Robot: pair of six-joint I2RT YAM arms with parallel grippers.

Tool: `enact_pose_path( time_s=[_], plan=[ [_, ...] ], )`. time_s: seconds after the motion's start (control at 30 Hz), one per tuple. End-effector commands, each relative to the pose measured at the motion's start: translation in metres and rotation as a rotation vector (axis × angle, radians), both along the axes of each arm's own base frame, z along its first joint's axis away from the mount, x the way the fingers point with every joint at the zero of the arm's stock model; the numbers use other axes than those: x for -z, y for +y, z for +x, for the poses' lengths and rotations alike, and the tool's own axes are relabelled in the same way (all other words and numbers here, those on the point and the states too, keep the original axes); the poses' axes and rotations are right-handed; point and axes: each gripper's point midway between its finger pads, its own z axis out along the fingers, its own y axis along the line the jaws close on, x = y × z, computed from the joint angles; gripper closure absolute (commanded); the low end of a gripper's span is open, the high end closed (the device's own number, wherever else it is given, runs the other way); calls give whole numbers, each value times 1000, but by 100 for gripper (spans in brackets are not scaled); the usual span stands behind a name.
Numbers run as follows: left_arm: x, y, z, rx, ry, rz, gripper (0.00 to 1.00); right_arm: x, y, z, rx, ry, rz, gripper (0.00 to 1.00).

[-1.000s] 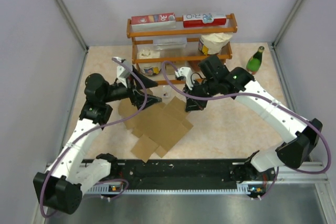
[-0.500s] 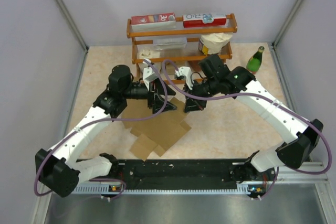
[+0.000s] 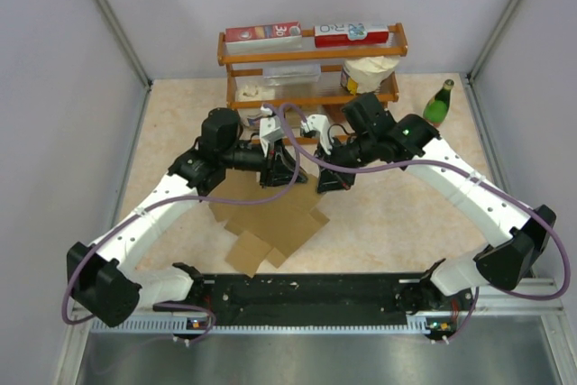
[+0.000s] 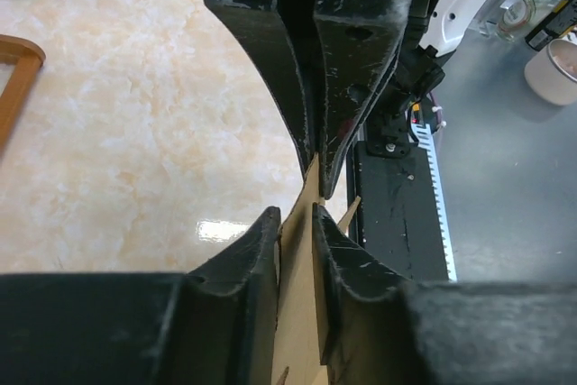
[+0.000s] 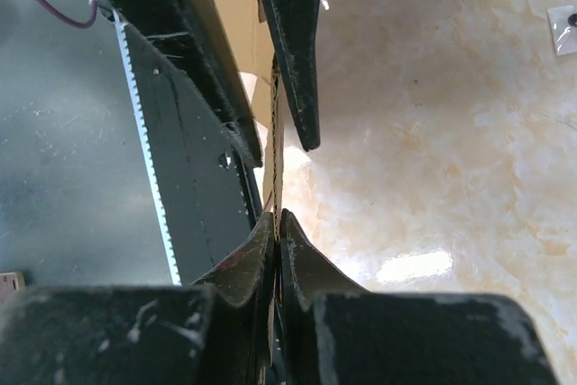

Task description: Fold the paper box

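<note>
- Held up in the air over the near half of the table (image 3: 406,223), the paper box (image 3: 275,218) spreads its brown panels and flaps unfolded.
- At its far edge, 1 flap is raised on edge.
- The left pincer (image 4: 296,223) straddles that flap with its fingers (image 4: 257,254) a narrow gap apart, not visibly clamped.
- The right pincer (image 5: 275,223) is pinched tight on the same flap, tip to tip with the left one.
- Farther back, a wooden rack (image 3: 306,58) carries 2 red-and-white cartons (image 3: 263,35) on top; a green bottle (image 3: 439,104) stands to its right.
</note>
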Motion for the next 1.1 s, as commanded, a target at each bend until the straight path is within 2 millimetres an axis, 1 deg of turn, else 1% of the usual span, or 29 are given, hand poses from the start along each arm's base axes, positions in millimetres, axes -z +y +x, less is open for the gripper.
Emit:
enact_pose_path(
  time_s=[0.0, 0.1, 0.17, 0.2, 0.23, 0.27, 0.3, 0.33, 0.4, 0.47, 0.5, 0.57, 0.63, 0.67, 0.7, 0.73, 0.83, 0.93, 1.0, 1.07],
  plan=[
    [-16, -3, 0, 22, -52, -19, 80, -29, 1, 0, -16, -87, 67, 100],
    [-17, -4, 1, 22, -48, -23, 87, -28, 0, 1, -10, -91, 61, 100],
    [-18, -5, 0, 33, -39, -26, 97, -28, 0, 3, -1, -97, 55, 100],
    [-17, -5, 0, 32, -34, -24, 100, -29, -1, 4, 4, -105, 55, 97],
    [-17, -5, 0, 33, -30, -24, 100, -33, -2, 6, 12, -121, 57, 89],
    [-16, -6, 1, 32, -32, -23, 100, -34, -3, 8, 25, -134, 53, 79],
    [-16, -6, 1, 27, -26, -21, 100, -38, -5, 12, 43, -156, 51, 67],
    [-16, -6, 2, 23, -28, -21, 100, -42, -7, 15, 64, -179, 53, 59],
    [-16, -6, 8, -11, -22, -18, 100, -52, -12, 23, 114, -237, 65, 47],
    [-16, -6, 18, -51, -22, -20, 100, -64, -19, 29, 168, -278, 104, 39],
    [-19, -5, 23, -81, 6, -29, 100, -73, -24, 32, 202, -301, 138, 35],
    [-26, -2, 35, -133, 32, -59, 100, -86, -34, 39, 273, -341, 203, 27],
    [-34, 6, 49, -193, 59, -123, 100, -100, -44, 41, 336, -388, 284, 17],
    [-48, 9, 53, -206, 44, -185, 100, -96, -48, 41, 359, -392, 303, 13],
    [-54, 12, 56, -217, 48, -225, 100, -95, -51, 40, 376, -403, 319, 11],
    [-59, 15, 58, -228, 68, -258, 100, -90, -53, 40, 392, -406, 326, 8],
    [-78, 20, 58, -236, 82, -331, 100, -69, -56, 38, 426, -388, 339, 7],
    [-92, 21, 58, -238, 78, -374, 100, -53, -53, 35, 442, -368, 392, 7],
    [-101, 22, 56, -232, 77, -401, 100, -40, -51, 36, 455, -365, 427, 6],
    [-110, 24, 52, -225, 73, -429, 100, -32, -50, 41, 471, -379, 455, 5]
  ],
)
